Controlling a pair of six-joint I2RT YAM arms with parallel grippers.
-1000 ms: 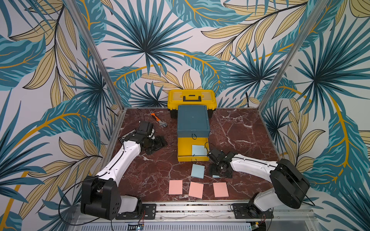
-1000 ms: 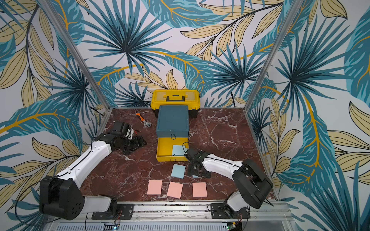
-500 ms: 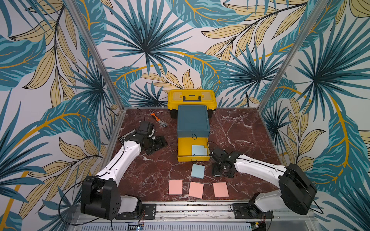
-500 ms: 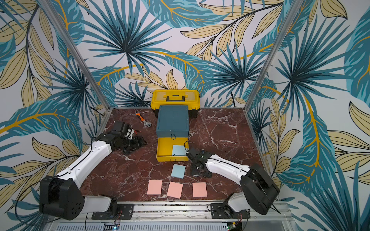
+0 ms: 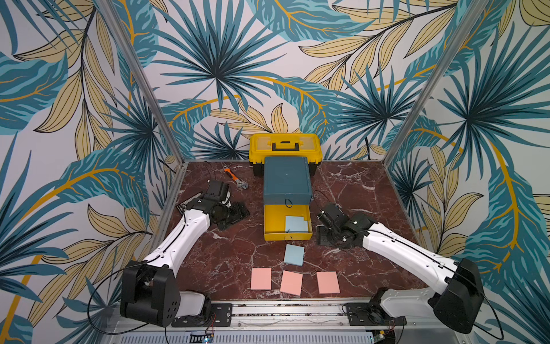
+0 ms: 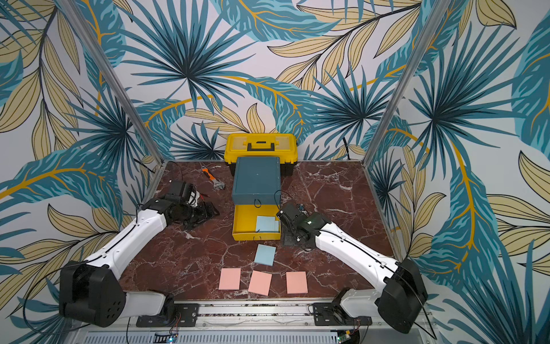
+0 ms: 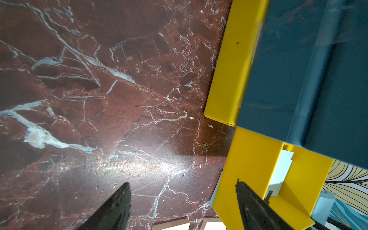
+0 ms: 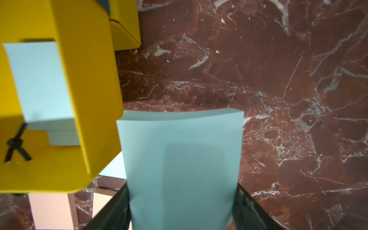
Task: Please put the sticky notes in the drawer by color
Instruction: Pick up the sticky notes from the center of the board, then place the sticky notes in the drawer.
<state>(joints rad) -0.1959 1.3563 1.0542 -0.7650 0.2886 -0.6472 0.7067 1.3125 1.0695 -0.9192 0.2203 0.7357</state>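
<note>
Blue note (image 8: 179,163), pinched bowed in right tool (image 8: 180,191) beside the blues' drawer (image 8: 89,89), likely bound there; left tool (image 7: 181,183) wide, empty.

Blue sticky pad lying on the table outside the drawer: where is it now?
In both top views the blue pad lies flat on the marble tabletop, centrally, just in front of the open yellow drawer and behind the middle pink pad.

The left gripper (image 7: 182,183) hangs with jaws apart over the marble table (image 7: 89,79), beside the drawer (image 7: 298,79); its pulled-out yellow tray (image 7: 253,159) apparently holds pale blue sticky notes (image 7: 282,165).
</note>
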